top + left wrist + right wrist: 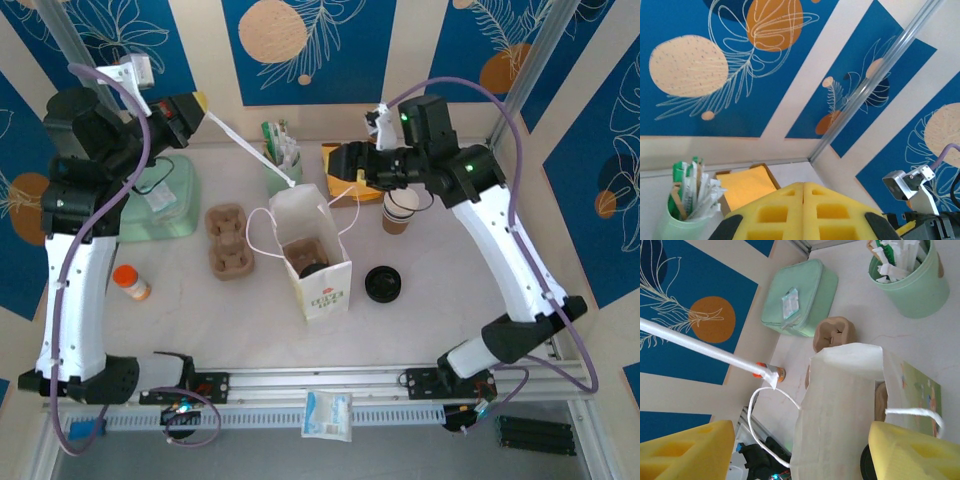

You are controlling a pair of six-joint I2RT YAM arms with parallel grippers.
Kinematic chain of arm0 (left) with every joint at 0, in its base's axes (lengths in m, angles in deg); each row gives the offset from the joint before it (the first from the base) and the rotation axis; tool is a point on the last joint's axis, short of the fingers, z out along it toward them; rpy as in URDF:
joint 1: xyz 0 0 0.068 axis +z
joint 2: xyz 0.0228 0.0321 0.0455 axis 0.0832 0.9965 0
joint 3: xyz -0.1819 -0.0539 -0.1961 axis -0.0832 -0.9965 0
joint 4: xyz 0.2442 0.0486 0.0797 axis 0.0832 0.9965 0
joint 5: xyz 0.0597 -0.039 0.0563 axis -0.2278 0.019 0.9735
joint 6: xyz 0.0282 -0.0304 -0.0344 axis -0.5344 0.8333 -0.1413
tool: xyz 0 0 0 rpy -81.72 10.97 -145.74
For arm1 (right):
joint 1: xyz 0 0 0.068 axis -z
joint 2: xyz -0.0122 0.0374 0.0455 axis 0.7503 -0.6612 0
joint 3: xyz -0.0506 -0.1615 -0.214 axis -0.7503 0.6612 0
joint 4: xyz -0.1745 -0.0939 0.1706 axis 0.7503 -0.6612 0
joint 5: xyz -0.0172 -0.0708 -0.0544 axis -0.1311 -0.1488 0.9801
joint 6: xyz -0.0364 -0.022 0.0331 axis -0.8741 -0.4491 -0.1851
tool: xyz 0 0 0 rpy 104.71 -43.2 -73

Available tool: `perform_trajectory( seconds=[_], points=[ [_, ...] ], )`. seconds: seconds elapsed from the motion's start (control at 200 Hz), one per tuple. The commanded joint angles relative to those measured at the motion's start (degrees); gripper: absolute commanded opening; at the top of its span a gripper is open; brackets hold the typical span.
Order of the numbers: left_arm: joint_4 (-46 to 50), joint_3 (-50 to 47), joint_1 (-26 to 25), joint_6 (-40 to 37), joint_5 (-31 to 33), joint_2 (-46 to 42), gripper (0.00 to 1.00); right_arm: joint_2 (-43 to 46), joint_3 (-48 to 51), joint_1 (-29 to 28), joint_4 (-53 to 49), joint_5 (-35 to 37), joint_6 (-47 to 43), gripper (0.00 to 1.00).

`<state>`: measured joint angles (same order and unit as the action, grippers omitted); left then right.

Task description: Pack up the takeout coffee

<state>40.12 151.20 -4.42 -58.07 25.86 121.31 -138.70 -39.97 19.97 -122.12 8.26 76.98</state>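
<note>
Left gripper clamped on wrapped straw; right gripper wide, empty.

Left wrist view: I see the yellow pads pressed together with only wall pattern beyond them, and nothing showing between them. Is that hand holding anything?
Observer: Yes. In the top view the left hand is shut on one end of a white wrapped straw. The straw runs straight from the hand toward the bag's rim.
Operator: Where is the coffee cup?
Observer: A white-and-brown cup stands upright on the table, just right of the bag and under the right arm.
Operator: And the right hand?
Observer: The right hand is open and holds nothing. Its pads stand wide apart, near the bag's open top.
</note>
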Motion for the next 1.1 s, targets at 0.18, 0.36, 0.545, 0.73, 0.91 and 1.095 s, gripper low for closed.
perform_trajectory(
  seconds=[0.18,0.36,0.545,0.73,0.91,1.095],
  points=[
    [-3.26,-7.55,-7.32,3.73,-1.5,-1.38,0.0,7.03,6.42,2.08,0.14,-1.08,1.01,0.72],
    [-2.73,-11.34,-13.51,2.49,1.05,-0.83,0.0,9.03,9.82,2.36,0.31,-1.72,1.53,0.72],
    [-2.1,-16.11,-16.92,2.08,2.22,-1.21,0.0,10.87,12.55,2.54,0.22,-1.96,1.72,0.72],
    [-3.17,-21.38,-19.27,2.44,3.14,-1.72,0.0,12.0,14.77,2.4,0.51,-2.89,1.99,0.72],
    [-5.44,-24.95,-20.85,3.44,3.37,-1.05,0.0,12.46,15.6,1.67,0.27,-3.96,1.73,0.72],
    [-7.13,-26.76,-23.07,3.76,3.42,1.2,0.0,13.01,16.14,0.8,-0.04,-3.76,1.63,0.72]
  ],
)
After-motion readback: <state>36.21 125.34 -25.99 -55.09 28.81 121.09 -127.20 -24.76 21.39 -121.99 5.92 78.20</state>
